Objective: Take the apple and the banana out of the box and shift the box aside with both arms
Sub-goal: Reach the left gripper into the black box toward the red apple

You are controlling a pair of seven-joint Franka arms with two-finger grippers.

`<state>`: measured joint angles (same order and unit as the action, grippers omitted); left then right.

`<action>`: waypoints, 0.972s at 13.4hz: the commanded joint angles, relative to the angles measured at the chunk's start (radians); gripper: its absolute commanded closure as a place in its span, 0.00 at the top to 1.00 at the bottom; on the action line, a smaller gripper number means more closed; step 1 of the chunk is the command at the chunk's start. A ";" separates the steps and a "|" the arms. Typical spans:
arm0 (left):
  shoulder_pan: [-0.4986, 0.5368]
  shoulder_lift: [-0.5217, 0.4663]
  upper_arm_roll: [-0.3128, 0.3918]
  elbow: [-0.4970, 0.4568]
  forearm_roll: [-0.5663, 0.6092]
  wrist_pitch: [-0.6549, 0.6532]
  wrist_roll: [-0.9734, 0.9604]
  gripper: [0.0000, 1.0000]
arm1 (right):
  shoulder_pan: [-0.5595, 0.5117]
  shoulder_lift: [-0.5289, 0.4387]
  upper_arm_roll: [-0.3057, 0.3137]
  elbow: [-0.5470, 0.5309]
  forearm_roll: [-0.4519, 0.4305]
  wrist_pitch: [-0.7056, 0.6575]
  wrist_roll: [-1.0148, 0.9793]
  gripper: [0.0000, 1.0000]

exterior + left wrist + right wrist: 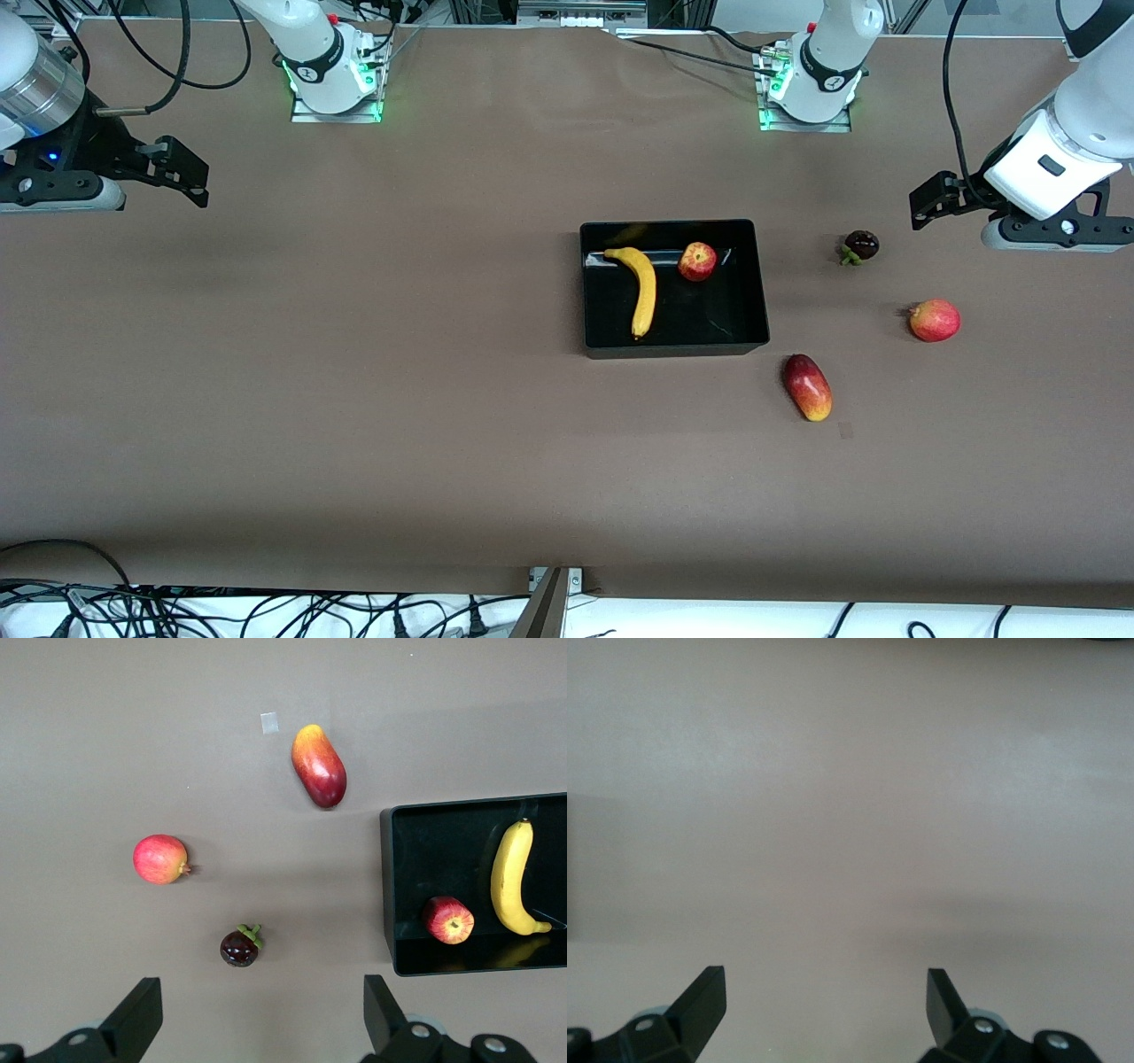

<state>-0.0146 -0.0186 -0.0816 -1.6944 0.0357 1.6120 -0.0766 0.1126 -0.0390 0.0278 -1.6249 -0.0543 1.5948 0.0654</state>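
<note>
Both the left gripper (926, 211) and right gripper (190, 182) hang with jaws spread and empty; the banana (641, 290) (smooth, likely slippery) invites a mid-length pinch inside the box (673, 346).

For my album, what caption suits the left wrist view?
Open left gripper above mangosteen; banana and apple in black box.

Box (675, 341): glossy black plastic, reflective.
Tabletop (354, 399): matt brown covering, smooth.
Banana (644, 288): smooth yellow skin.
</note>
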 commanded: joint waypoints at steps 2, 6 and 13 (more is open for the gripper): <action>-0.005 0.016 0.002 0.035 -0.002 -0.023 -0.002 1.00 | -0.016 0.004 0.011 0.014 0.016 -0.006 -0.002 1.00; -0.007 0.019 -0.003 0.033 -0.002 -0.030 -0.005 1.00 | -0.016 0.004 0.011 0.014 0.016 -0.006 -0.002 1.00; -0.097 0.051 -0.030 0.056 -0.013 -0.121 -0.005 1.00 | -0.016 0.004 0.011 0.014 0.016 -0.004 0.001 1.00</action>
<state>-0.0800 0.0062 -0.1015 -1.6823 0.0352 1.5281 -0.0766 0.1125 -0.0390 0.0277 -1.6249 -0.0543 1.5948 0.0654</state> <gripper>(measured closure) 0.000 0.000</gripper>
